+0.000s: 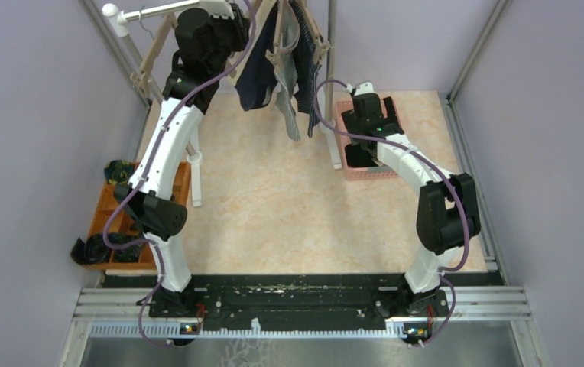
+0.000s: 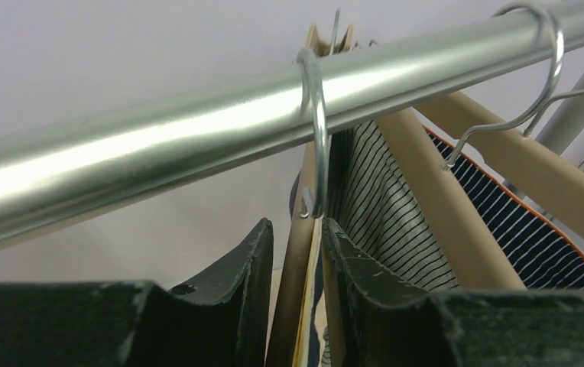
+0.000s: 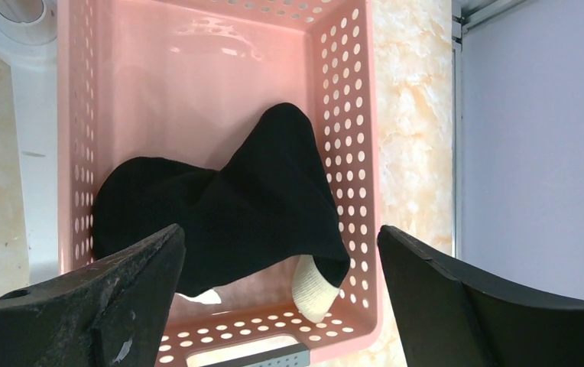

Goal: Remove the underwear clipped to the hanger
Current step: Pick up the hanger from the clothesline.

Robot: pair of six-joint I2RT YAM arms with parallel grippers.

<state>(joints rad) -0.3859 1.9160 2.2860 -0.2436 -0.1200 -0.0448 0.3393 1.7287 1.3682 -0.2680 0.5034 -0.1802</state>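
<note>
TOP: hung underwear (image 1: 283,65) clipped to hangers on the far rail (image 1: 159,11); pink basket (image 1: 373,174) at right | LEFT WRIST: left gripper (image 2: 298,256), fingers nearly together either side of a wooden hanger (image 2: 289,306), hold cannot be told; striped underwear (image 2: 381,214) behind | RIGHT WRIST: right gripper (image 3: 280,235), fingers spread wide above black underwear (image 3: 258,191) lying in the basket.

We see rail (image 2: 197,130) at back, hanging underwear (image 1: 285,69) under it. Left gripper (image 2: 296,229) just below rail. Basket (image 1: 369,175) right of rail, lone underwear (image 3: 235,206) inside, right gripper (image 3: 280,237) above. Tray (image 1: 102,210) far left.
</note>
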